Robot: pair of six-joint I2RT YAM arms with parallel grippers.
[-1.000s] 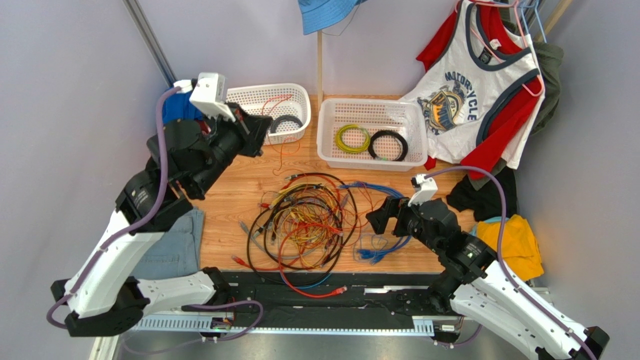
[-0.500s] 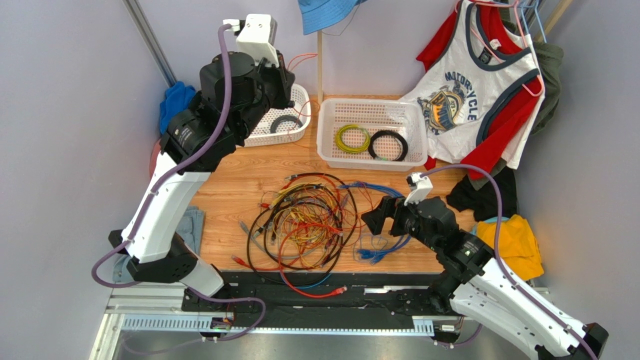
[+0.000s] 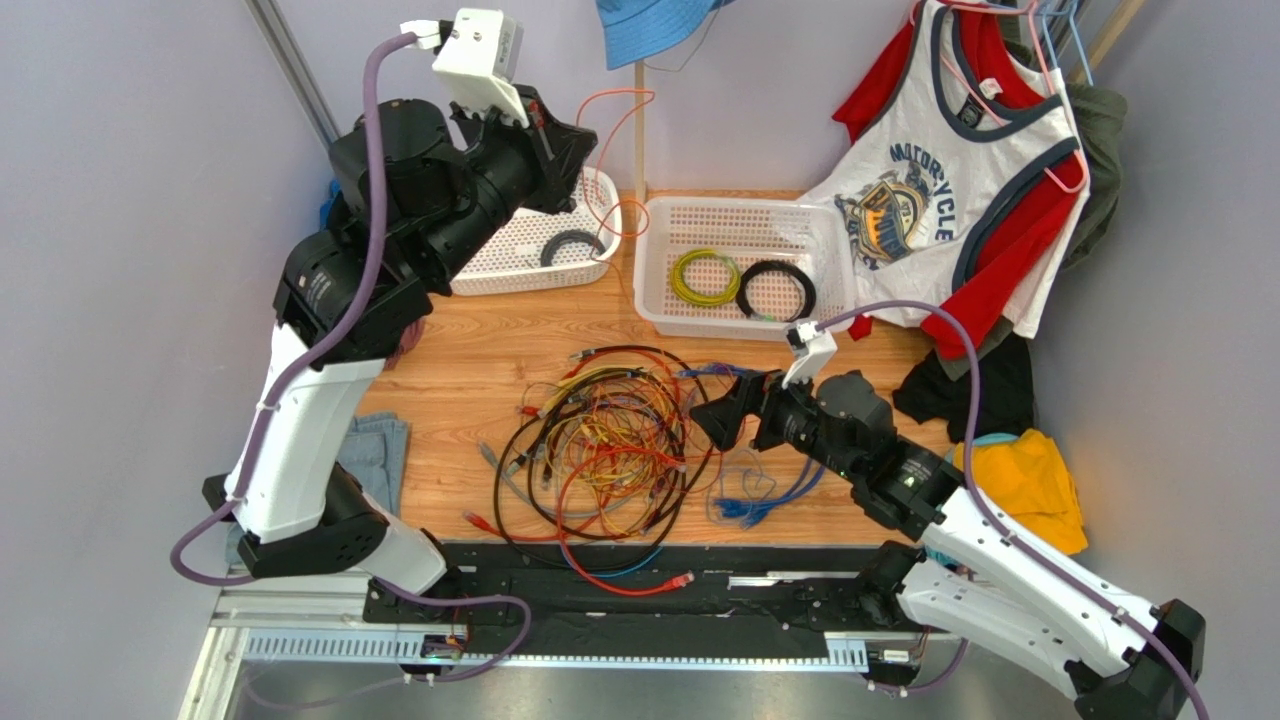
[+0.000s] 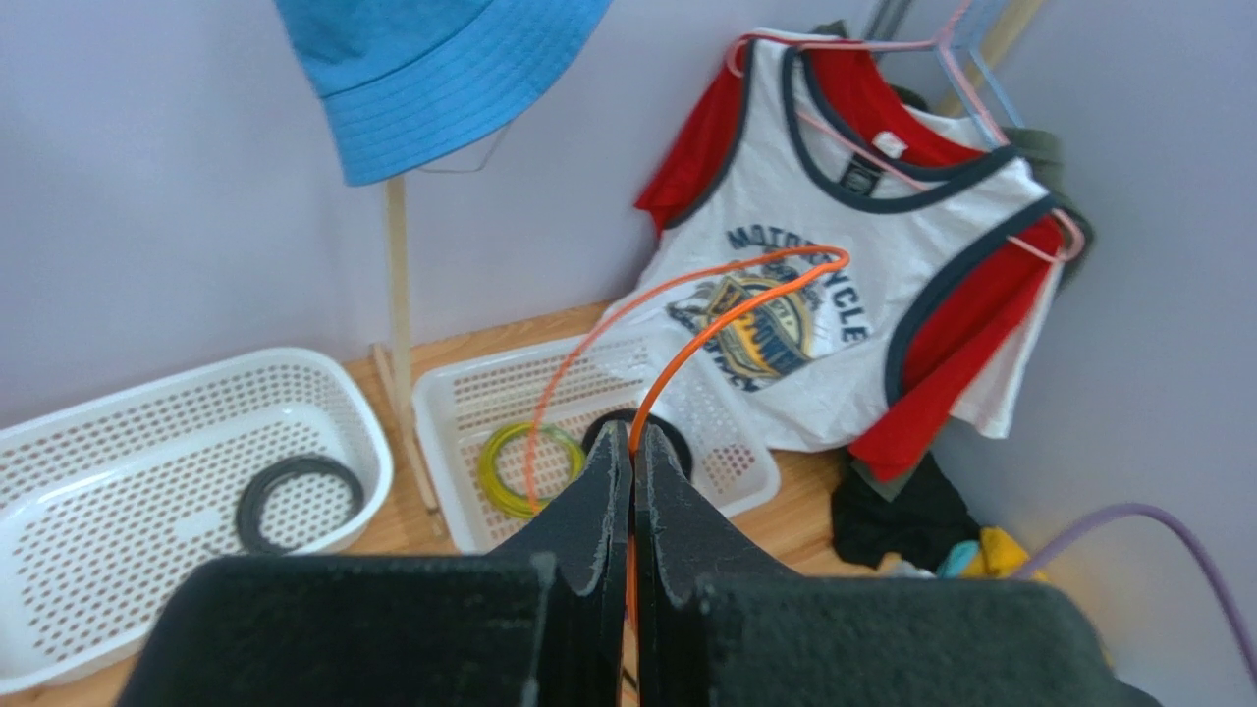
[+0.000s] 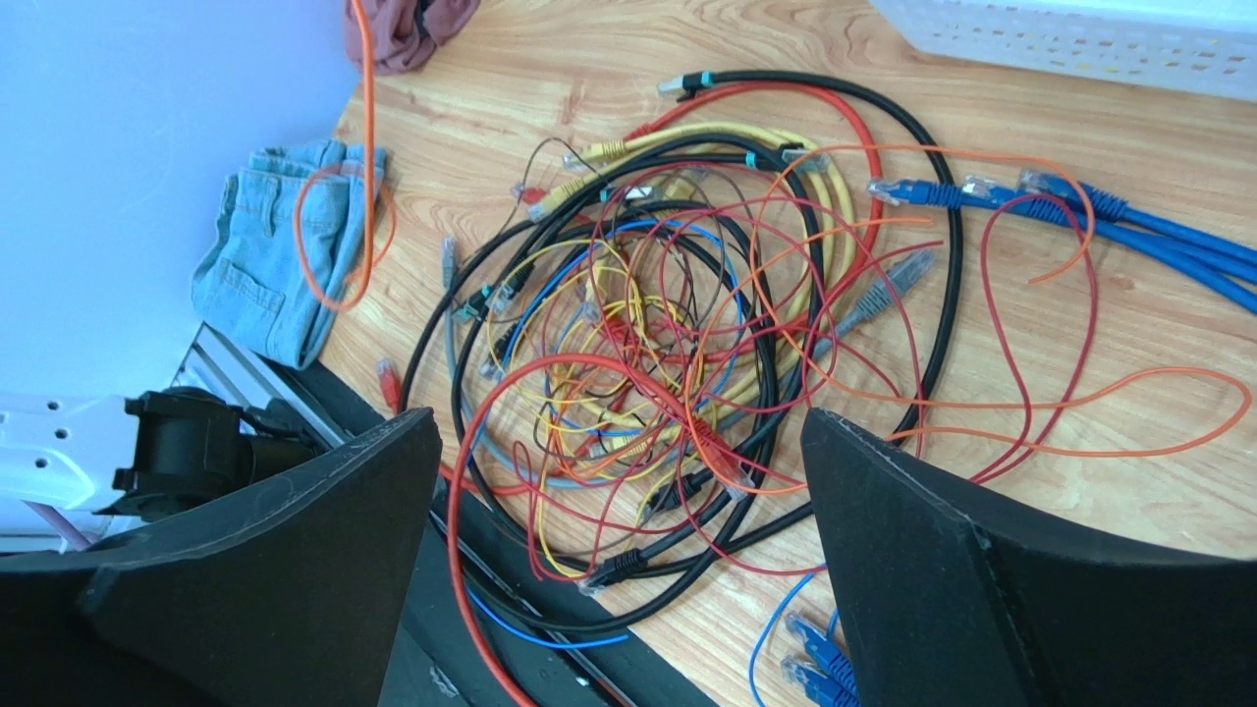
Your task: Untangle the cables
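One word to read: "MOTORCYCLE", arched in dark capitals across the chest of the white tank top [image 3: 962, 180] hanging back right, above a round printed emblem [image 3: 897, 225] (its finer lettering too blurred to read). From the left wrist view, an orange cable [image 4: 694, 342] cuts across the middle letters. The neck label [image 4: 862, 174] stays illegible.

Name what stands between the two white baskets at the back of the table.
A thin upright wooden pole stands between the left basket and the right basket. The left wrist view shows it best.
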